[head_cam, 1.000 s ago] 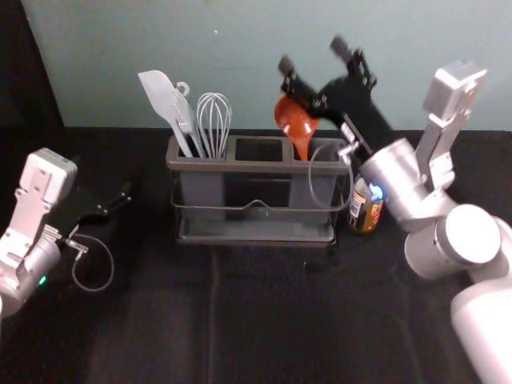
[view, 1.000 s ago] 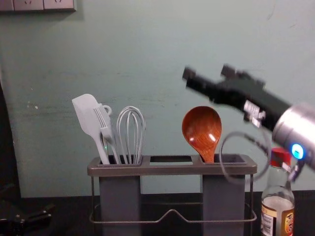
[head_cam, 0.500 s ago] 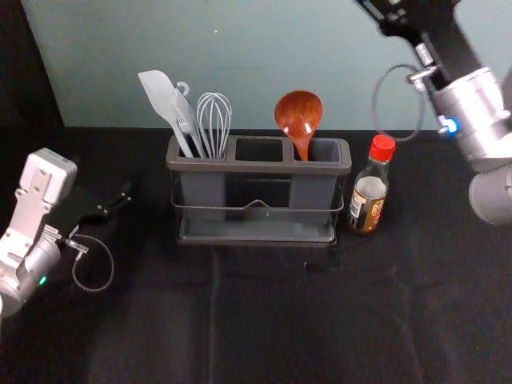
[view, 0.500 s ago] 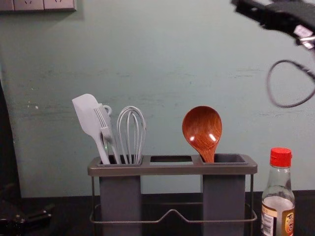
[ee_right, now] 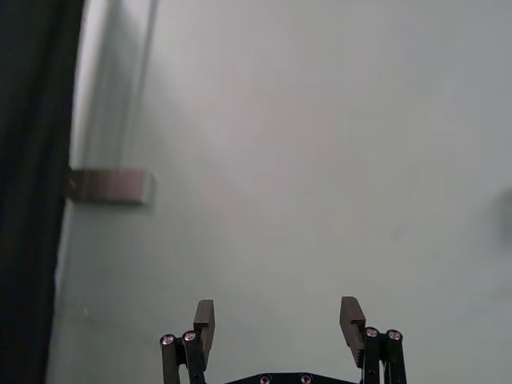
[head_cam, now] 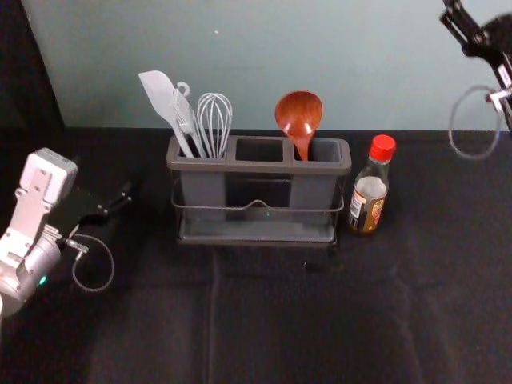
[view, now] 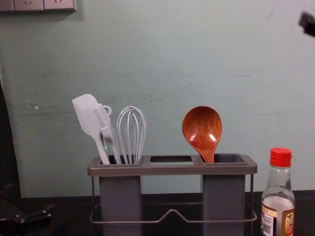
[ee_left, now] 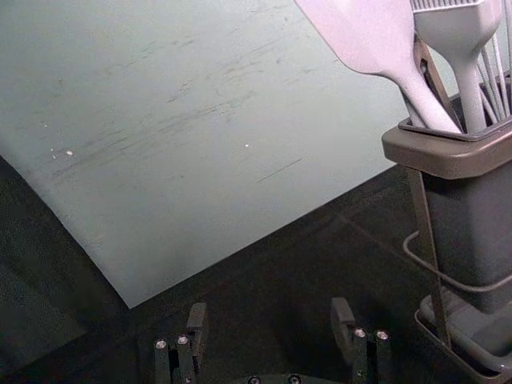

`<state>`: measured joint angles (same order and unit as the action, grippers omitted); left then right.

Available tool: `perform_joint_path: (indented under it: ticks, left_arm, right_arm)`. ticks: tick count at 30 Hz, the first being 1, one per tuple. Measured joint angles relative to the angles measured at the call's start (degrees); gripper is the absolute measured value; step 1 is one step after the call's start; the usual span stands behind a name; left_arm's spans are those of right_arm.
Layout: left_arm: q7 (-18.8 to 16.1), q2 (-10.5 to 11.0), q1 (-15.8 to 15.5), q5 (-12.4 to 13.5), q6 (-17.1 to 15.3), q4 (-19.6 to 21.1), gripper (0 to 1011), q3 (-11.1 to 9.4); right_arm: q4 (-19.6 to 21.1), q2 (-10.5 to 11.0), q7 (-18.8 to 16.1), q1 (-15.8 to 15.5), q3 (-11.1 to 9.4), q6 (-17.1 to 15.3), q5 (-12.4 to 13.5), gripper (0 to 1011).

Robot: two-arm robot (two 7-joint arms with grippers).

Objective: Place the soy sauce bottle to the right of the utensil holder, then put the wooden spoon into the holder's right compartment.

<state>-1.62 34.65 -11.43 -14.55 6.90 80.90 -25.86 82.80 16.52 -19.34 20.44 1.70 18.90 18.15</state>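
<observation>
Black cloth (head_cam: 296, 320): runs under everything; nothing here calls for a pass low over it.
Left gripper (ee_left: 270, 316): parked at the robot's left, fingers wide apart, nothing between them; best left idle.
Soy sauce bottle (head_cam: 369, 192): upright, just right of the holder, red cap on; it could tip if brushed, so the arm should keep high and outside it.
Utensil holder (head_cam: 258, 167): level; whisk (head_cam: 214, 124) and spatula (head_cam: 164, 100) stand in the left compartment.
Wooden spoon (view: 202, 130): bowl up, handle down in the right compartment (head_cam: 326, 150), against its left side; it seems well seated and wants no nudge.
Right gripper (ee_right: 278, 314): high at the right, well apart from spoon and bottle, fingers wide open, holding nothing; both placings look done, so a smooth retreat, watching the wall and the cable loop (head_cam: 453, 128), should finish.
Wall (head_cam: 264, 48): behind it all.
</observation>
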Motion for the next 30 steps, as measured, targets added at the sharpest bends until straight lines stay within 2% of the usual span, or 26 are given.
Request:
perform_joint_path:
  ticks: [3,6,7,9,14,18,30]
  left_arm:
    - [0.00,0.00,0.00,0.00,0.00,0.00,1000,0.00]
    - [0.00,0.00,0.00,0.00,0.00,0.00,1000,0.00]
    - [0.00,0.00,0.00,0.00,0.00,0.00,1000,0.00]
    - [0.00,0.00,0.00,0.00,0.00,0.00,1000,-0.01]
    - [0.00,0.00,0.00,0.00,0.00,0.00,1000,0.00]
    - [0.00,0.00,0.00,0.00,0.00,0.00,1000,0.00]
    - [0.00,0.00,0.00,0.00,0.00,0.00,1000,0.00]
  right_arm:
    - [-0.57,0.70,0.88,-1.91,-1.01,-1.17,-0.71,1002]
    - [-0.73,1.88,3.13,-4.21,-1.53,-5.64,-3.37,1002]
    - [-0.73,1.88,3.13,-4.21,-1.53,-5.64,-3.37,1002]
    - [-0.86,2.56,4.38,-5.33,-1.54,-9.07,-5.02,1002]
    - [-1.93,3.43,6.16,-6.74,-0.89,-14.87,-8.27,1002]
    - [-3.29,3.69,6.20,-6.88,0.00,-16.25,-10.11,1002]
    - [-7.44,3.37,5.37,-5.65,2.79,-16.89,-14.05,1002]
